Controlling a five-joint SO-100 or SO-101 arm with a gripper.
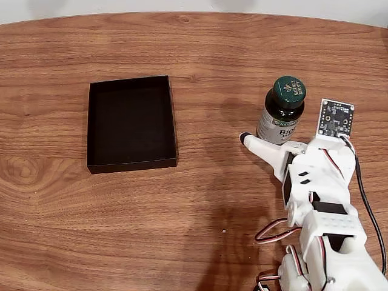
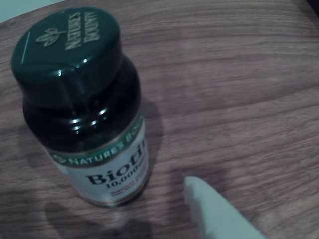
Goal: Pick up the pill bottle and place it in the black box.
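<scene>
The pill bottle (image 1: 280, 111) stands upright on the wooden table at the right of the fixed view, with a dark green cap and a white-and-green label. My gripper (image 1: 260, 134) is at its base, one white finger with a dark tip reaching past the bottle's lower left side. In the wrist view the pill bottle (image 2: 84, 99) looms close at the left, and one pale fingertip (image 2: 214, 211) lies just right of its base with no second finger against it, so the jaws stand open. The black box (image 1: 91, 124), a shallow tray, sits empty far to the left.
The white arm (image 1: 324, 206) with red and black cables fills the lower right corner of the fixed view. A small circuit board (image 1: 335, 118) sits on the wrist, right of the bottle. Bare wood lies between bottle and box.
</scene>
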